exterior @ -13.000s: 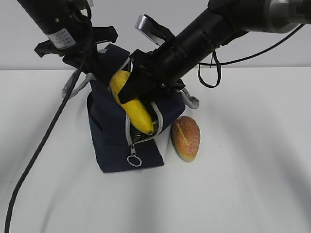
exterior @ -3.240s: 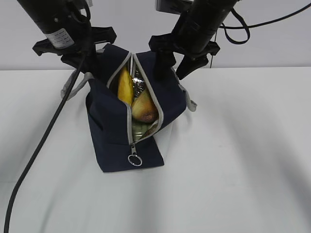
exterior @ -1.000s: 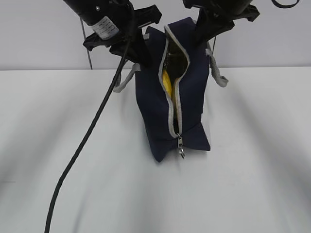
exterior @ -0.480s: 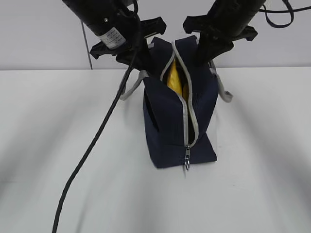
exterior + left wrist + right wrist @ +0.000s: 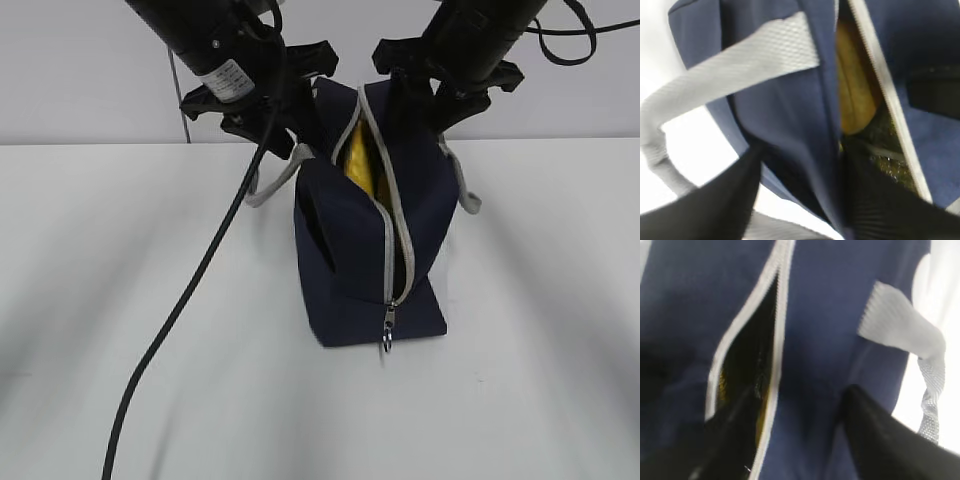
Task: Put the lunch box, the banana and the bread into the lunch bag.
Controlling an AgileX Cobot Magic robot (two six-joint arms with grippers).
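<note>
Exterior view: your lunch bag (image 5: 365, 255) is standing on the white table (image 5: 520, 380), half unzipped, with the banana (image 5: 358, 160) showing inside, while your left gripper (image 5: 275, 105) and right gripper (image 5: 440, 85) are flanking its top edges. Left wrist view: the spread jaws are straddling the bag's left wall, the banana (image 5: 855, 100) lying inside. Right wrist view: the parted jaws are straddling the right wall beside a grey handle (image 5: 910, 340).

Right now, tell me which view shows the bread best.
The exterior view: a bit of the brown bread shows beside the banana through the open zipper of the lunch bag. The left wrist view shows the yellow banana in the opening; the right wrist view shows a dark gap, no bread.
</note>
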